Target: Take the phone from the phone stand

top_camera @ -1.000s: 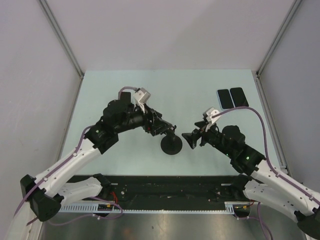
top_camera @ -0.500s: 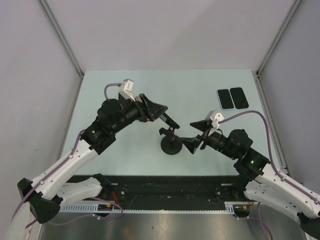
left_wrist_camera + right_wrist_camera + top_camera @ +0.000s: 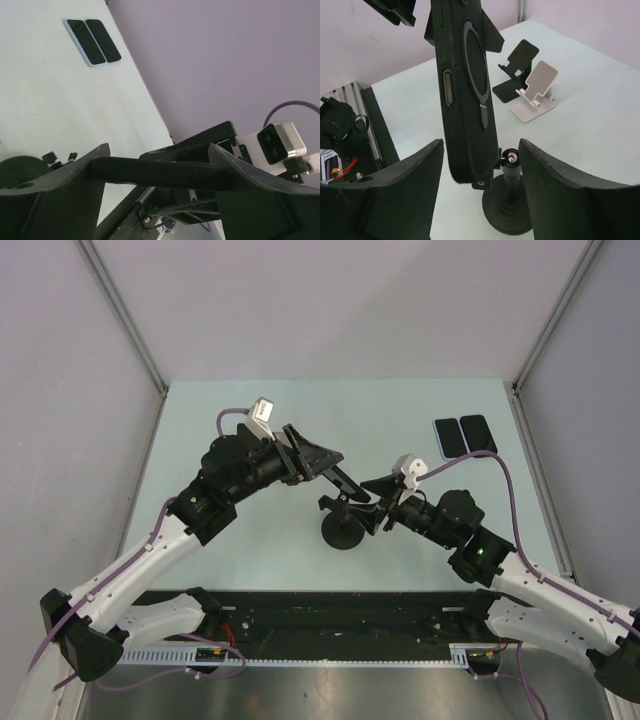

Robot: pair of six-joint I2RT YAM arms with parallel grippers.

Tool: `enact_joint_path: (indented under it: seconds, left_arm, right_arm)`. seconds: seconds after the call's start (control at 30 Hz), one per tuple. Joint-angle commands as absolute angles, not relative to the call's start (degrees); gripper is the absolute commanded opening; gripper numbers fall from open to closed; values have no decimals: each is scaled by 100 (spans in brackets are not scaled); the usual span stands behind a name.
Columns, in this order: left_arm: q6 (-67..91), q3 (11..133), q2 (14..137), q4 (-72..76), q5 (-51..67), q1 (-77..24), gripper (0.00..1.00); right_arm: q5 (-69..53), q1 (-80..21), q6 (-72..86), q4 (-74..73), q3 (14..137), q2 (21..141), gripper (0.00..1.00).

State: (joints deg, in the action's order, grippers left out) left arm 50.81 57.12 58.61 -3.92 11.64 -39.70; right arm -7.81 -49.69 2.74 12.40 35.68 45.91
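Observation:
My left gripper (image 3: pixel 335 472) is shut on a black phone (image 3: pixel 322 462), which spans edge to edge between its fingers in the left wrist view (image 3: pixel 160 172). The phone (image 3: pixel 465 100) is held roughly level, its back with a ring mount facing the right wrist camera. Its far end sits beside the head of the black phone stand (image 3: pixel 510 165); whether they touch I cannot tell. The stand's round base (image 3: pixel 343 530) rests on the table. My right gripper (image 3: pixel 368 502) is open, with its fingers (image 3: pixel 395 190) on either side of the stand's head and the phone's far end, touching neither.
Two phones (image 3: pixel 465 436) lie flat side by side at the table's back right, also seen in the left wrist view (image 3: pixel 92 41). A small black folding stand (image 3: pixel 517 62) and a white one (image 3: pixel 537 92) stand behind the phone. Walls enclose the table.
My left gripper has lifted a little, turning the phone. My right gripper has moved left until its fingers straddle the stand's head.

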Motion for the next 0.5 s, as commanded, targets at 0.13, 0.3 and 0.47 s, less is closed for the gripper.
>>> enact_joint_path:
  seconds: [0.13,0.3,0.47]
  left_arm:
    - [5441,5880,5836,466,1494,-3990,0]
    - [5133,5810,5713,466,1205,-3990,20]
    - [4580,5827,5581,448,871,-3981,66]
  right_arm:
    - [-852,-5010,272,1828,3639,4711,37]
    - [-669,-5018,378,1574,3630,4500,0]
    - [-466,-5001,527,1319,3630,4316,0]
